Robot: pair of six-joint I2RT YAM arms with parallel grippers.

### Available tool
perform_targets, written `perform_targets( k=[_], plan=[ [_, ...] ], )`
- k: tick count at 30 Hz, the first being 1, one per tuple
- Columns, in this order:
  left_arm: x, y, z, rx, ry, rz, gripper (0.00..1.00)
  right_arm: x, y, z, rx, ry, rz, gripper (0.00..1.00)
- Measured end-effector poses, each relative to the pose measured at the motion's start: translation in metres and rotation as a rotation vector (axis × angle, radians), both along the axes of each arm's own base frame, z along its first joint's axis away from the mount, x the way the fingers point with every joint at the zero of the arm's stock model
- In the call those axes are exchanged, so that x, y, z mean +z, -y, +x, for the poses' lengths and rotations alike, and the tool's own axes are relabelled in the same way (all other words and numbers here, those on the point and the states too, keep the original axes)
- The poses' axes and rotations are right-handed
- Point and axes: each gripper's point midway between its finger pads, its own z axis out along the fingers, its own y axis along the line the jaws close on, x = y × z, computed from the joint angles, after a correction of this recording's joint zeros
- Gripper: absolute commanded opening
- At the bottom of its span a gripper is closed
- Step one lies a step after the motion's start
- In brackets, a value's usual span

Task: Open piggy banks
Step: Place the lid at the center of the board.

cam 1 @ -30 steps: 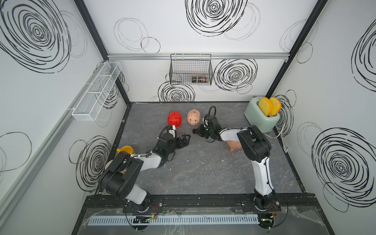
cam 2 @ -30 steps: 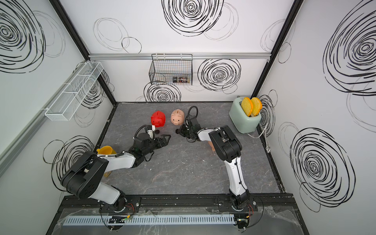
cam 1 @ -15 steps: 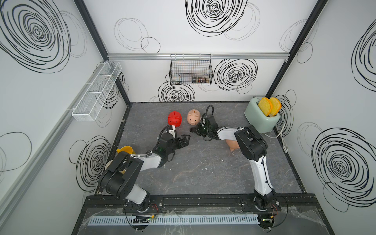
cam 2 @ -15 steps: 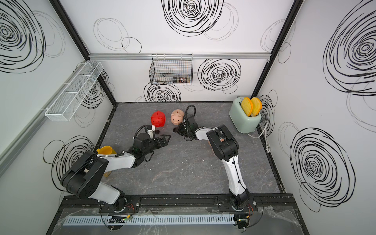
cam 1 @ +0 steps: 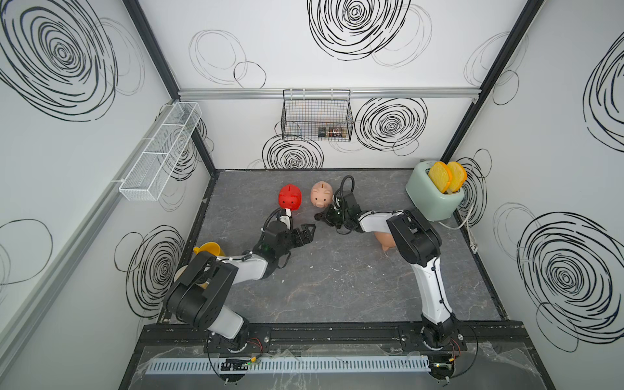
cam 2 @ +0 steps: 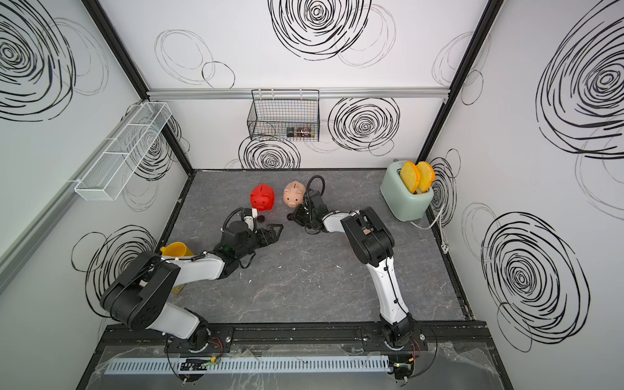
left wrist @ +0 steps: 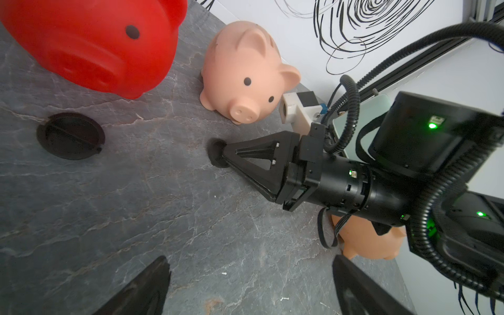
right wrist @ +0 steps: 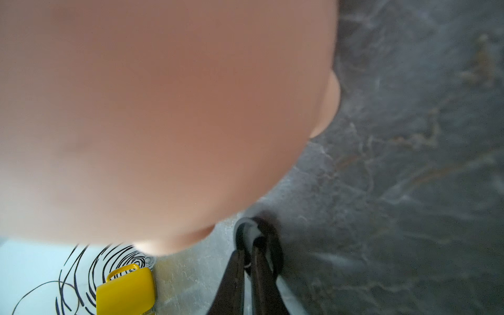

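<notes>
Seen from above, with twelve o'clock at the back wall, a grey stone-look table (cam 1: 337,287) has two black-and-white arms reaching in from its front edge. Nearest, the left gripper (cam 1: 308,232) hovers low at mid-table, jaws wide apart and empty, pointing toward three o'clock. About level with it, the peach-tan pig (cam 1: 385,241) appears tipped on its side, half hidden beneath the right arm's elbow, its belly unseen. It lies at four o'clock from the right gripper (cam 1: 319,217) and is clearly nearer that arm, so it is probably the one left to open. The right gripper points toward nine o'clock, jaws almost together, tips holding a black plug (left wrist: 216,154) up on edge. A second plug (left wrist: 71,135) lies loose at ten o'clock from the left gripper, just in front of the red pig (cam 1: 289,197). The pale pink pig (cam 1: 321,195) stands upright beside the red one, just past the right gripper's tips.
</notes>
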Motion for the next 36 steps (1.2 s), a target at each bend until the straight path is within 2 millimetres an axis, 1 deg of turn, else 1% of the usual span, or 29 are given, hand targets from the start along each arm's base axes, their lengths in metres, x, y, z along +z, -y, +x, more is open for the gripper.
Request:
perform_targets(
  k=[4, 15, 24, 36],
  plan=[
    [0.003, 0.000, 0.000, 0.001, 0.007, -0.002, 0.96, 0.000, 0.000, 0.000, -0.001, 0.001, 0.002, 0.16],
    [0.003, 0.000, 0.000, 0.002, 0.007, -0.003, 0.96, 0.000, 0.001, 0.000, -0.004, 0.002, 0.001, 0.17],
    [0.003, 0.000, 0.000, 0.002, 0.007, -0.002, 0.96, 0.000, 0.005, -0.011, -0.005, -0.006, -0.017, 0.17],
    [0.004, -0.001, 0.000, 0.003, 0.011, -0.004, 0.96, 0.008, 0.003, -0.012, 0.009, 0.016, -0.014, 0.19]
  ],
)
